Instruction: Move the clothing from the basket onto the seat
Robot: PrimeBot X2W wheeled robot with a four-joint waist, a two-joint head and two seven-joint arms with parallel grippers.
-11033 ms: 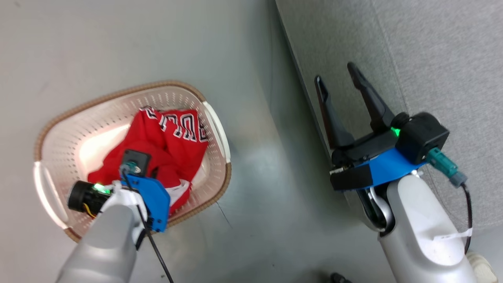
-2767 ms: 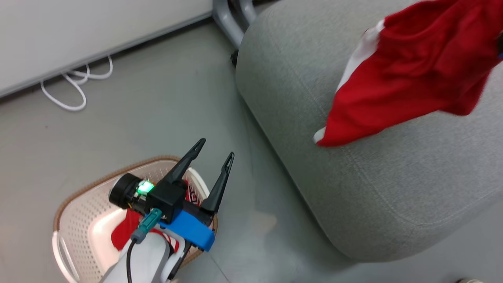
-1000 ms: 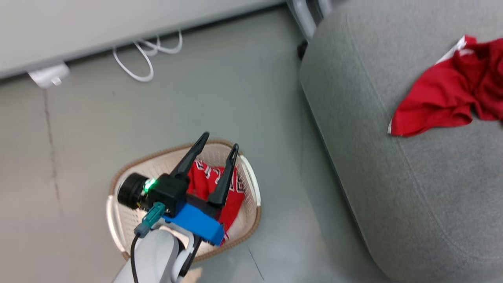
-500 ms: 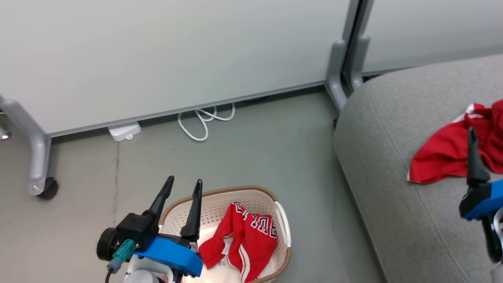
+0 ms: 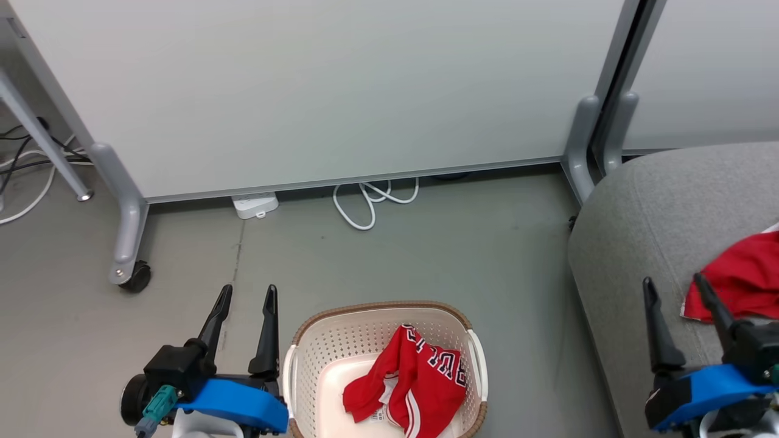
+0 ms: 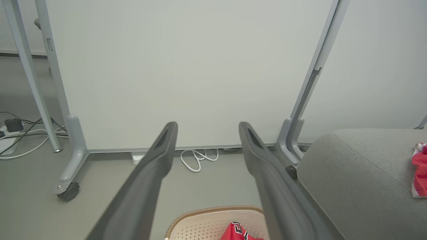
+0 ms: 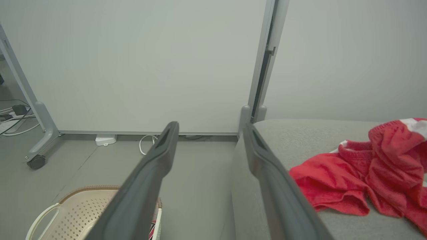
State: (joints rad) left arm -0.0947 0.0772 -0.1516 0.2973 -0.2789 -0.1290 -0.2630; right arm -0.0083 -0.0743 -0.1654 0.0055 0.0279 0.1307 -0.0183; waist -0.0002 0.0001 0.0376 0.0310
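Both claws wide, empty.
L claw [image 5: 249,289] just left of basket [image 5: 377,306] on floor [image 5: 456,243], jersey [image 5: 420,383] inside it; R claw [image 5: 672,280] over seat [image 5: 639,213] near its edge, red piece [image 5: 742,274] lying alongside.

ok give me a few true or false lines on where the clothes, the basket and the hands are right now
1. The jersey lies inside the basket. True.
2. The basket stands on the seat. False: it stands on the floor beside the seat.
3. A red piece with white trim lies on the seat. True.
4. The left hand is shut on the jersey. False: it is open and empty, at the basket's left side.
5. The right hand is open and holds nothing. True.
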